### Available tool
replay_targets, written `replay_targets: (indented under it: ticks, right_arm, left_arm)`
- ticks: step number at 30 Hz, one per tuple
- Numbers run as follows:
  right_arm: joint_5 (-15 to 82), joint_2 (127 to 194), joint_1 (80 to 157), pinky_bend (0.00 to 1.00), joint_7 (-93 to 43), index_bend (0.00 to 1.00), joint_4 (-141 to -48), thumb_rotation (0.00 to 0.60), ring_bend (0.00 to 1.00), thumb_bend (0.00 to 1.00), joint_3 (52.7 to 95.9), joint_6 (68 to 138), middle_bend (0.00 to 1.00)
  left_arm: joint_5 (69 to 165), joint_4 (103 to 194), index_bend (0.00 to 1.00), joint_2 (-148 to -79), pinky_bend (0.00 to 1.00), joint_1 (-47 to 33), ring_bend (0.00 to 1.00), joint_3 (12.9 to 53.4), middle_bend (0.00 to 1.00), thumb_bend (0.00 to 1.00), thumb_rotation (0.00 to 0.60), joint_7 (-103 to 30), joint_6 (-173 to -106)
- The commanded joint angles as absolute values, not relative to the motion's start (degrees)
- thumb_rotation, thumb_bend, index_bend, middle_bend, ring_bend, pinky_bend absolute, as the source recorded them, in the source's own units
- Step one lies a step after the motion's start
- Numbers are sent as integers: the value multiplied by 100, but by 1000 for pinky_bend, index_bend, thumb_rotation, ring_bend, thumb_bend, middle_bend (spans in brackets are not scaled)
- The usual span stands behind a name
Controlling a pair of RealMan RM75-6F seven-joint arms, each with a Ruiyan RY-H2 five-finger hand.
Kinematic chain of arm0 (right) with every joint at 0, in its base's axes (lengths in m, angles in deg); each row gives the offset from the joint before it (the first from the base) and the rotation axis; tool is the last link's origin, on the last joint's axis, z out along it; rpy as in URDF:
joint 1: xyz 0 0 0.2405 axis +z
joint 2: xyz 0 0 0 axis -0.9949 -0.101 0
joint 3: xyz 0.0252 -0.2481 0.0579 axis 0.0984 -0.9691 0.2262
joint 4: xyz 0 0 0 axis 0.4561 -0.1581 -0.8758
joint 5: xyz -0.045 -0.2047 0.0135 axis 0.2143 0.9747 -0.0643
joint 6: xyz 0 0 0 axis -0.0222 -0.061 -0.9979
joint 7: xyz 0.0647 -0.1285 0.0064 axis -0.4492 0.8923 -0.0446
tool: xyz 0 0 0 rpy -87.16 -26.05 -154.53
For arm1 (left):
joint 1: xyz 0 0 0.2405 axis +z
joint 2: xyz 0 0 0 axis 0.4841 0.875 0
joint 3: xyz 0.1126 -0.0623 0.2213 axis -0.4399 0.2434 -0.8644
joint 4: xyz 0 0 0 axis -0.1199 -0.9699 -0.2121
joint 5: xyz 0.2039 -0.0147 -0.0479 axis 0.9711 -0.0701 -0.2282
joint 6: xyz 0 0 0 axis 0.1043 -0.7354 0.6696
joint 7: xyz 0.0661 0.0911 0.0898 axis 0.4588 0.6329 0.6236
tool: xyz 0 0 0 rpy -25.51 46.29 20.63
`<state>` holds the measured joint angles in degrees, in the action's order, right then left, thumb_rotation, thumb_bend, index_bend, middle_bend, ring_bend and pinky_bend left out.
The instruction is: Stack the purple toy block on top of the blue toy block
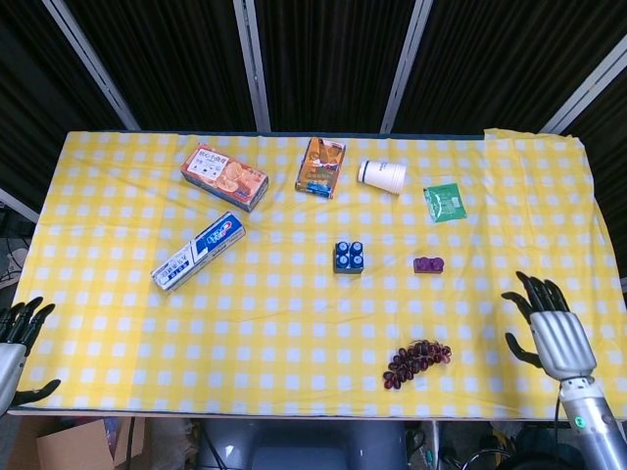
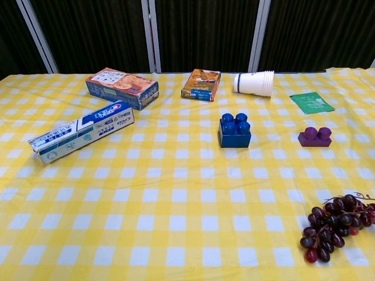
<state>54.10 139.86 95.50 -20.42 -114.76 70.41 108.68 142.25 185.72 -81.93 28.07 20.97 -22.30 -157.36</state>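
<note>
The blue toy block [image 1: 348, 257] [image 2: 234, 130] sits studs-up near the middle of the yellow checked table. To its right, a gap away, lies the smaller purple toy block [image 1: 428, 264] [image 2: 314, 137]. My right hand [image 1: 547, 328] hovers over the table's near right corner, fingers spread and holding nothing, well right of the purple block. At the near left corner my left hand [image 1: 17, 343] stays off the table edge, fingers apart and empty. Neither hand shows in the chest view.
A bunch of dark grapes [image 1: 416, 361] [image 2: 334, 226] lies near the front edge, in front of the blocks and left of my right hand. A toothpaste box [image 1: 198, 251], a biscuit box [image 1: 224, 176], a snack box [image 1: 321, 166], a tipped paper cup stack [image 1: 382, 175] and a green packet [image 1: 445, 203] lie further back.
</note>
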Motion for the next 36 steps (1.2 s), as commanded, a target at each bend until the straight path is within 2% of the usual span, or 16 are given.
replay_targets:
  ticks: [1, 11, 23, 36]
  right_arm:
    - [4840, 14020, 10200, 0, -1591, 273, -11566, 600, 11, 426, 7420, 10106, 1]
    - [3412, 14638, 11389, 0, -894, 273, -10751, 600, 11, 426, 7719, 8545, 1]
    - [2904, 15432, 12044, 0, -906, 273, -9558, 600, 11, 425, 7569, 7783, 1]
    - [2862, 15978, 12463, 0, -1159, 284, -8651, 600, 11, 427, 7462, 7354, 1]
  left_arm:
    - [14118, 18549, 48, -8226, 42, 2777, 0, 2132, 0, 0, 600, -2171, -15675]
    - [13827, 18526, 48, -8309, 42, 2737, 0, 2229, 0, 0, 600, -1957, -15619]
    - [13368, 18426, 50, -8447, 42, 2638, 0, 2358, 0, 0, 600, -1703, -15468]
    - [13185, 18394, 50, -8493, 42, 2598, 0, 2393, 0, 0, 600, -1602, -15436]
